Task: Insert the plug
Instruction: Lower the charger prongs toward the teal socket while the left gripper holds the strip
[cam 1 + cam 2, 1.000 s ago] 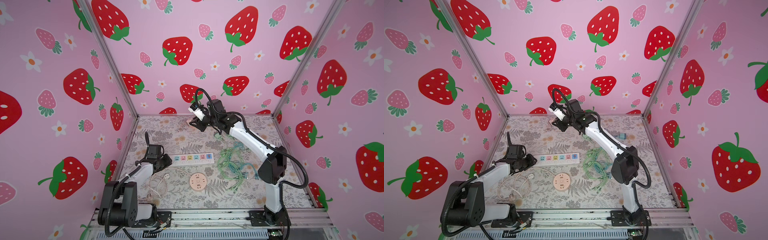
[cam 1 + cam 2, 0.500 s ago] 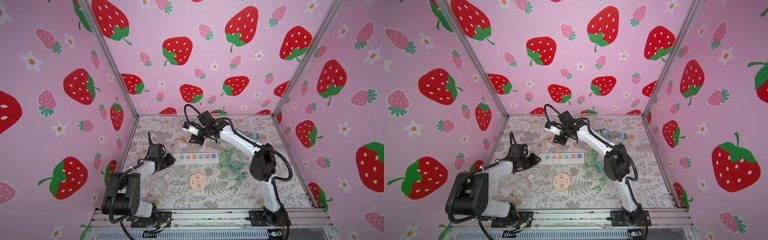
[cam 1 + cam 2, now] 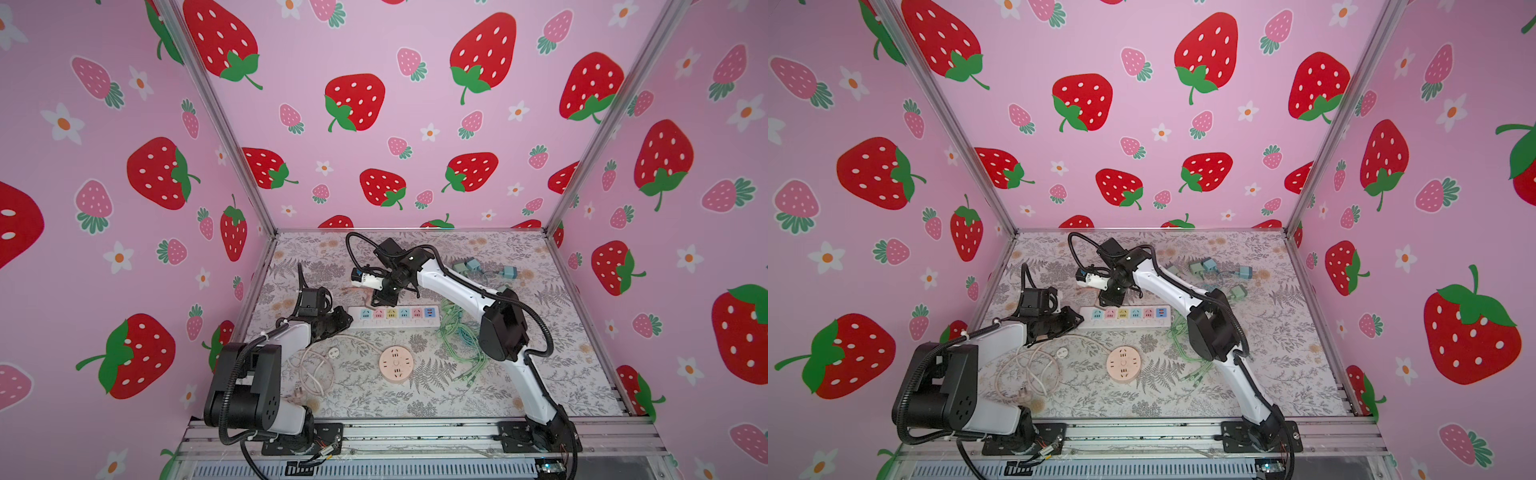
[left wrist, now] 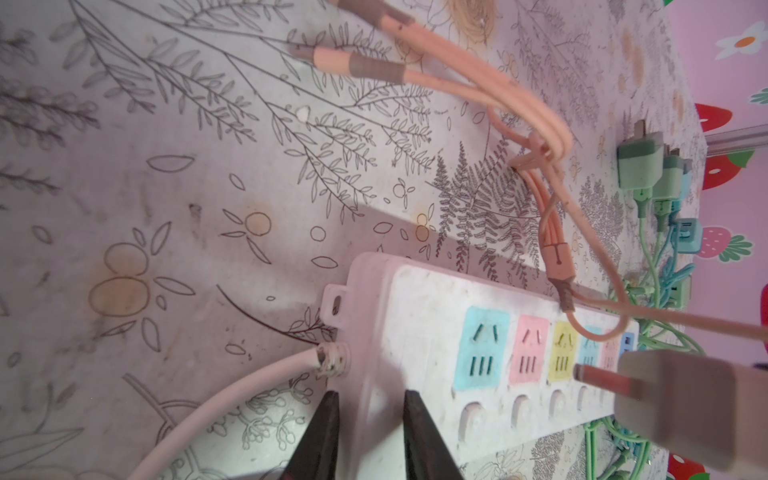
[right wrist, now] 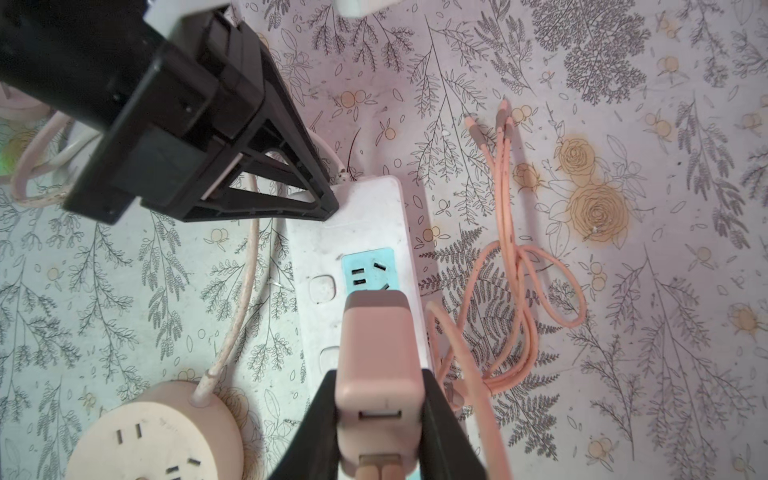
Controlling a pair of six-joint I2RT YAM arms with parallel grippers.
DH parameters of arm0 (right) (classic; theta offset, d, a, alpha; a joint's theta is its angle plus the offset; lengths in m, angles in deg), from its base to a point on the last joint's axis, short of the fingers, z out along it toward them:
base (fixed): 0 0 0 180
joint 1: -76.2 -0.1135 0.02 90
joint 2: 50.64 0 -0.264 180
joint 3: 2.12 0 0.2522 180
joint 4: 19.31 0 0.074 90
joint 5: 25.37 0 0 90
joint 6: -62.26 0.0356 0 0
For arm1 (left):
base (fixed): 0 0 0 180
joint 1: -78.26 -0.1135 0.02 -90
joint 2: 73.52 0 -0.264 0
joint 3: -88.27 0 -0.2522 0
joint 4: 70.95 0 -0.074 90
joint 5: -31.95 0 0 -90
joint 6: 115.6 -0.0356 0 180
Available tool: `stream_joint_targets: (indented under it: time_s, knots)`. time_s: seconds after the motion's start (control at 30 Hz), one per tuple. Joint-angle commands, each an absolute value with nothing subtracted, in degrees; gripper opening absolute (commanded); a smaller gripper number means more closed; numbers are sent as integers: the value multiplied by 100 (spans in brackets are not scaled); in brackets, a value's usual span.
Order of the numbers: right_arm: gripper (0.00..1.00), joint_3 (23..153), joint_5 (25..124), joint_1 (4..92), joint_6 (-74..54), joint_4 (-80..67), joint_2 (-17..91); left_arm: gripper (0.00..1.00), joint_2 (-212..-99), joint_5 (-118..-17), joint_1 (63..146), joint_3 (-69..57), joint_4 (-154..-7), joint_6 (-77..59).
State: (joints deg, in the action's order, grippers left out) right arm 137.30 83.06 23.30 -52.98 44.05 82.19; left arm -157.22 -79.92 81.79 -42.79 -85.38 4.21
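A white power strip (image 3: 392,318) (image 3: 1125,318) with coloured sockets lies across the mat. My left gripper (image 3: 347,318) (image 4: 370,399) is at its left, cord end, with the jaws closed on either side of the strip's end wall (image 4: 374,332). The right gripper (image 5: 379,374) (image 3: 384,297) is shut on a pink plug (image 5: 380,353) (image 4: 681,395). It holds the plug just above the strip (image 5: 365,224), beside the blue socket (image 5: 368,268), prongs facing down. The plug's pink cable (image 5: 505,208) trails onto the mat behind.
A round pink socket (image 3: 395,363) (image 5: 158,432) and its looped white cord (image 3: 316,365) lie in front of the strip. Tangled green cables (image 3: 461,336) lie to the right, and green and blue plugs (image 3: 478,266) lie at the back right.
The right arm swung forward and down from the back, bringing the plug over the strip's left sockets. The left gripper slid to the strip's end and narrowed onto it.
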Motion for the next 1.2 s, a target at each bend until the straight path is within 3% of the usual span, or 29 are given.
stream_joint_targets:
  time_s: [0.0, 0.5, 1.17]
  knots:
    - [12, 13974, 8219, 2252, -5514, 4726, 8358, 29, -15695, -8231, 8226, -4272, -8520, 375]
    - [12, 14540, 7522, 1988, -5910, 5136, 8796, 27, -15683, -8372, 8225, -4326, -8388, 376]
    - [12, 14549, 7438, 1854, -6165, 5159, 8909, 24, -15757, -8441, 8230, -4430, -8144, 402]
